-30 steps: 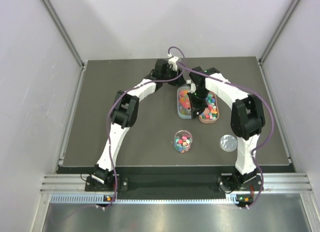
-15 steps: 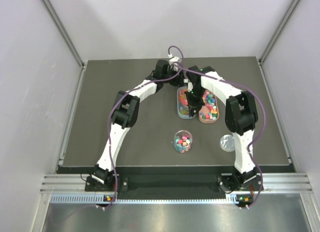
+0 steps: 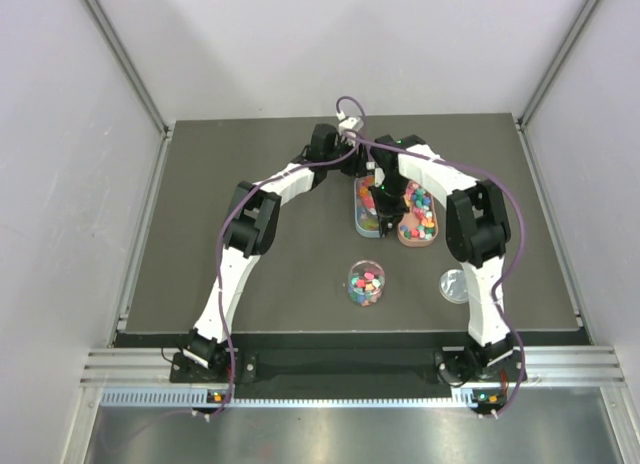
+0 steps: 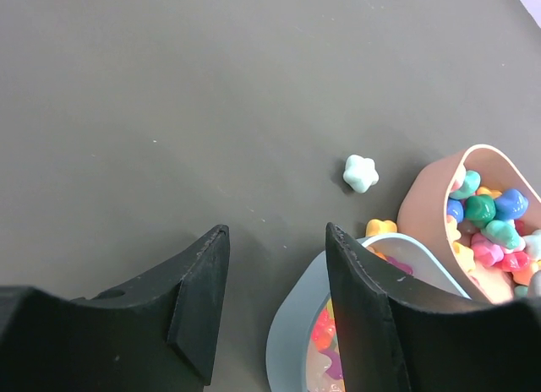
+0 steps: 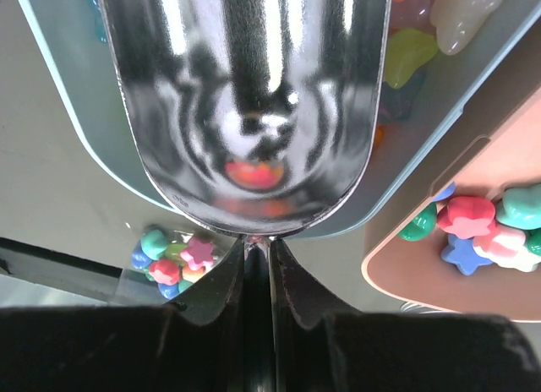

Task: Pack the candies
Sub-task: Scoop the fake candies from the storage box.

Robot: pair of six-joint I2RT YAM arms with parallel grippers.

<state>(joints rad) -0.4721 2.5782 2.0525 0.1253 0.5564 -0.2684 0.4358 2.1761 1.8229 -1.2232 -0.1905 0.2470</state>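
The candies lie in two trays: translucent ones in a light blue tray and opaque ones in a tan tray. A clear round cup in front holds more candies. My right gripper is shut on the handle of a shiny scoop, held over the blue tray with a reddish candy in it. My left gripper is open and empty at the blue tray's far end; in the left wrist view its right finger overlaps the tray rim.
The cup's clear lid lies on the mat right of the cup. A loose mint candy and a yellow one lie on the mat behind the trays. Both arms arch over the middle of the table.
My right gripper has come down a little, keeping the scoop over the blue tray. The left arm has barely moved.
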